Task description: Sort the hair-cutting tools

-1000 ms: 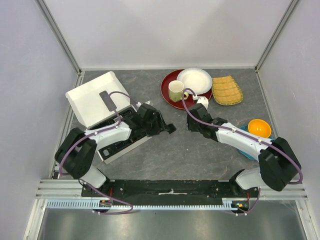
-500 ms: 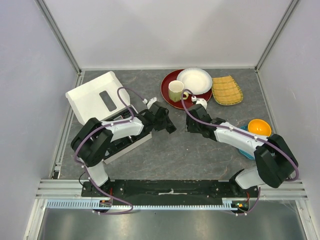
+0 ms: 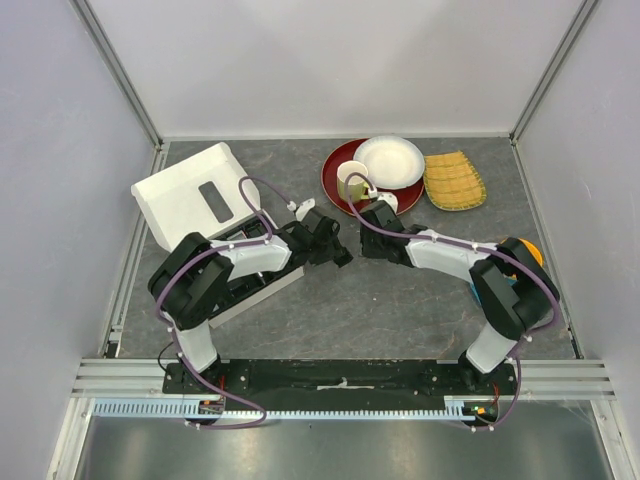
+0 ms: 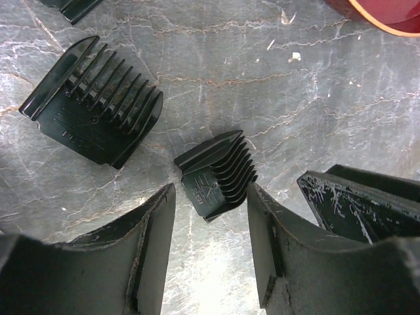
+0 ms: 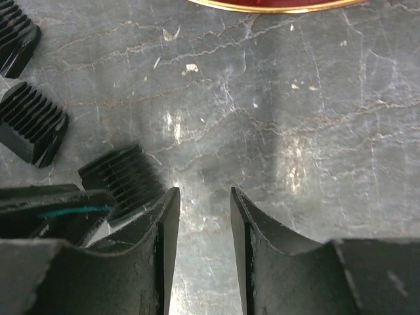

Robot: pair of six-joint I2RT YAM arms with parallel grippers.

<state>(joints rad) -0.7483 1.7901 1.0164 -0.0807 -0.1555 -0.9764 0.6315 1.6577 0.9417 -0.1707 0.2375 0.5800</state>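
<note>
In the left wrist view a small black comb guard (image 4: 216,174) lies on the table just ahead of my open, empty left gripper (image 4: 210,190). A larger comb guard (image 4: 92,102) lies to its left, and the tip of a third (image 4: 69,6) shows at the top edge. My right gripper (image 5: 205,191) is open and empty over bare table, with a comb guard (image 5: 121,180) beside its left finger and two more guards (image 5: 33,125) to the left. In the top view the left gripper (image 3: 338,255) and right gripper (image 3: 368,245) nearly meet at mid-table. The clipper is not visible.
The white box (image 3: 185,195) with its black tray (image 3: 240,285) stands at the left under the left arm. A red plate (image 3: 335,185), yellow mug (image 3: 352,182), white plate (image 3: 390,160) and bamboo mat (image 3: 453,180) are at the back. An orange bowl (image 3: 522,250) is at the right.
My left gripper has moved slightly right at mid-table. My right gripper has moved left and back until it is close to the left one.
</note>
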